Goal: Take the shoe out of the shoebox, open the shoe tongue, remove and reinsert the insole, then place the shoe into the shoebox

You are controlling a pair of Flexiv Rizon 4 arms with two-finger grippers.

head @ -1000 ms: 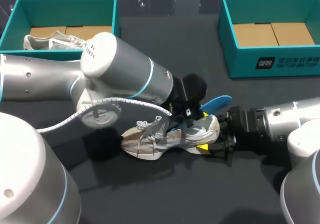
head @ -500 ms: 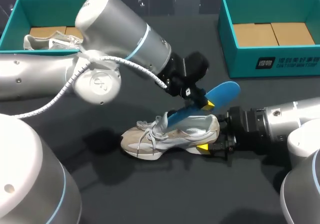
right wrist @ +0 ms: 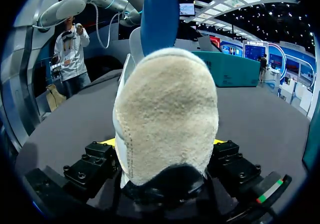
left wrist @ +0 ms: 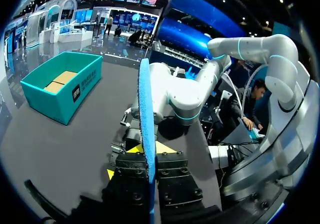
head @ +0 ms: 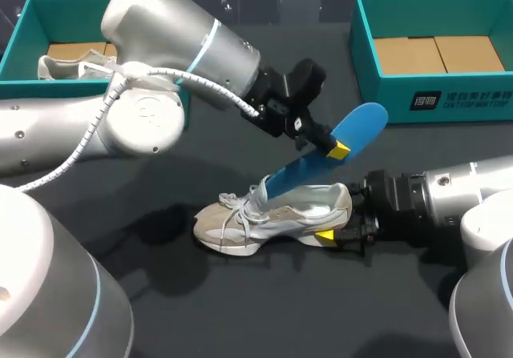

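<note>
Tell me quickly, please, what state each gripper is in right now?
Left gripper: shut on the blue insole, held slanting above the shoe.
Right gripper: shut on the shoe's heel.

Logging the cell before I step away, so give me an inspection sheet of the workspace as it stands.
Surface: dark table.
Job's things: shoe on the table between the boxes; blue insole slanting up from its opening; left shoebox holds a second shoe; right shoebox holds no shoe.
Clutter: nothing seen.
Jaws: those of the left arm shut on the insole; those of the right arm shut on the shoe's heel.
Cables: white coiled cable along the left arm.
Surroundings: exhibition hall with screens and people.
</note>
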